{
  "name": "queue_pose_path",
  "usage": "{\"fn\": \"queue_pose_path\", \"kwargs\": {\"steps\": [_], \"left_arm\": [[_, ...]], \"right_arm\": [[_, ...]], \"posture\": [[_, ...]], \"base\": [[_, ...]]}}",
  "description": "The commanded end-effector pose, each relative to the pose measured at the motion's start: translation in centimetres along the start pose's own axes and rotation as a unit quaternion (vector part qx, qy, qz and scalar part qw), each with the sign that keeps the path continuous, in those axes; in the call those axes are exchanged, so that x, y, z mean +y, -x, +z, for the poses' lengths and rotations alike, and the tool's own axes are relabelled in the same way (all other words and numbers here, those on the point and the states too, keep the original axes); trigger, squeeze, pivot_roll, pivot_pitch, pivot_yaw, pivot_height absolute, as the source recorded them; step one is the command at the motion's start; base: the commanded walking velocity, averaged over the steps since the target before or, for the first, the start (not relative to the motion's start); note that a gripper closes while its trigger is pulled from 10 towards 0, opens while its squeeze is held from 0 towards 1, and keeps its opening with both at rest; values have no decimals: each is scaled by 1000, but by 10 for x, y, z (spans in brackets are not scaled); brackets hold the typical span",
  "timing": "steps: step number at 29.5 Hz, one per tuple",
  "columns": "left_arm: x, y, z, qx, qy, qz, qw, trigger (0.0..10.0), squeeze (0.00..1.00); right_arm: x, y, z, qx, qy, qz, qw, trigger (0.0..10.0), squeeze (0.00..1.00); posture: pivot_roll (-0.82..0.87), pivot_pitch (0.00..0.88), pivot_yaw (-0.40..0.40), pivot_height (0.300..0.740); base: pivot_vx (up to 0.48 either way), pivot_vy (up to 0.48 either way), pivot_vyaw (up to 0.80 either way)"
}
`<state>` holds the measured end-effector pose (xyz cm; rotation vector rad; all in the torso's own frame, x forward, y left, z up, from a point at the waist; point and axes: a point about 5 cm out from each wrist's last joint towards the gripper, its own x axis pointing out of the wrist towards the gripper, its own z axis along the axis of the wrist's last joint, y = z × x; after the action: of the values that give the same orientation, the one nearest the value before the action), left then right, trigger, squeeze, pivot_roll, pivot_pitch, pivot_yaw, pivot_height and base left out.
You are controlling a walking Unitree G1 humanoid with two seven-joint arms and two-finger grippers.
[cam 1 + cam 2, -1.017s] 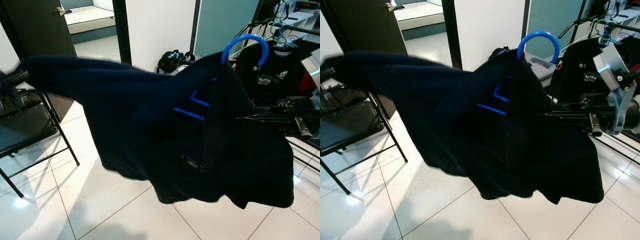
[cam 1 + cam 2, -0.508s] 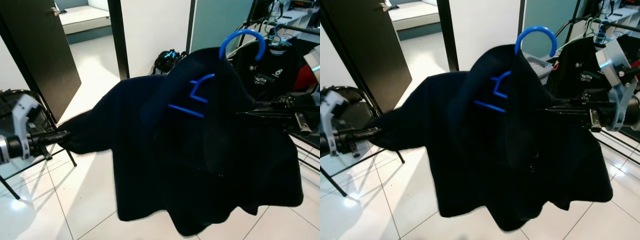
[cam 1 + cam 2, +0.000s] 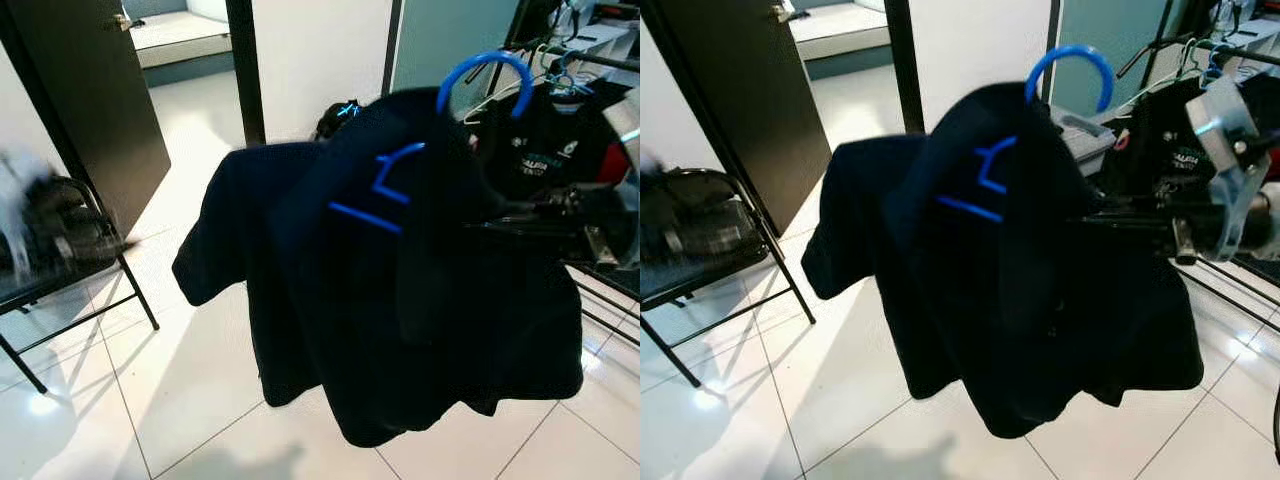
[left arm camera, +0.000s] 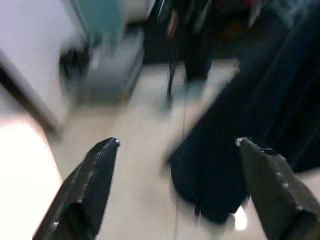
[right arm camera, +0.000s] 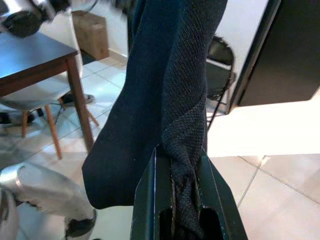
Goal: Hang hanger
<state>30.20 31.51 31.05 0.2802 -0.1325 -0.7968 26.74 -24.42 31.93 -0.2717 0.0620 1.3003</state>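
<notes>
A dark navy garment hangs on a blue hanger whose hook rises above the collar. Blue bars of the hanger show at the neck. My right gripper reaches in from the right at chest height, shut on the garment's fabric. One sleeve droops free on the left. My left gripper is open with nothing between its fingers, and the garment hangs beyond it. In the eye views that arm is a blur at the far left, over the chair.
A black folding chair stands at the left beside a dark door. A clothes rack with black shirts is behind the garment at the right. A backpack and a grey box lie by the far wall.
My left gripper has let go of the sleeve and pulled back to the left. The sleeve has dropped and now hangs down. The right gripper keeps its hold.
</notes>
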Motion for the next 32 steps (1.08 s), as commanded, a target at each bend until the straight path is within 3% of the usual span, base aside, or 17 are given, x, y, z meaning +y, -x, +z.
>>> {"fn": "queue_pose_path", "kwargs": {"steps": [1, 3, 4, 6, 8, 10, 15, 17, 19, 23, 30, 31, 32], "left_arm": [[-14, -8, 40, -59, -30, -68, 995, 10000, 1000], [-14, -8, 40, -59, -30, -68, 995, 10000, 1000], [-32, -26, 50, -69, -47, -132, 988, 10000, 0], [-32, -26, 50, -69, -47, -132, 988, 10000, 0], [-52, -46, 48, -60, -60, -190, 978, 10000, 0], [-58, -52, 46, -54, -60, -208, 975, 10000, 0], [-67, -57, 36, -31, -50, -243, 968, 10000, 0], [-84, -69, 5, 30, -27, -292, 956, 10000, 0], [-92, -74, -5, 46, -13, -305, 951, 10000, 0], [-100, -79, -16, 71, 12, -302, 951, 10000, 0], [-101, -83, -24, 96, 23, -286, 953, 10000, 0], [-102, -85, -24, 93, 31, -280, 955, 0, 0], [-102, -86, -23, 91, 37, -277, 956, 0, 0]], "right_arm": [[6, -9, -4, 12, -6, 36, 999, 0, 0], [6, -9, -4, 12, -6, 36, 999, 0, 0], [11, -19, -10, 16, -14, 63, 998, 0, 0], [11, -19, -10, 16, -14, 63, 998, 0, 0], [13, -29, -14, 17, -17, 80, 997, 0, 0], [14, -31, -15, 17, -17, 84, 996, 0, 0], [14, -34, -15, 14, -16, 89, 996, 0, 0], [16, -39, -13, 9, -12, 102, 995, 0, 0], [18, -41, -12, 7, -11, 108, 994, 0, 0], [20, -43, -11, 8, -8, 115, 993, 0, 0], [19, -43, -11, 7, -7, 115, 993, 0, 0], [20, -43, -11, 7, -6, 115, 993, 0, 0], [20, -43, -11, 7, -6, 115, 993, 0, 0]], "posture": [[-54, 31, 15, 740], [-54, 31, 15, 740], [-49, 29, 15, 740], [-49, 29, 15, 740], [-48, 24, 14, 740], [-48, 24, 14, 740], [-50, 22, 17, 740], [-55, 18, 22, 740], [-58, 15, 23, 740], [-59, 13, 21, 740], [-59, 13, 21, 740], [-55, 6, 22, 740], [-55, 6, 22, 740]], "base": [[0, 0, 0], [0, 0, 0], [0, 0, 0], [0, 0, 0], [0, 0, 0], [0, 0, 0], [0, 0, 0], [0, 0, 0], [0, 0, 0], [0, 0, 0], [0, 0, 0], [0, 0, 0], [0, 0, 0]]}}
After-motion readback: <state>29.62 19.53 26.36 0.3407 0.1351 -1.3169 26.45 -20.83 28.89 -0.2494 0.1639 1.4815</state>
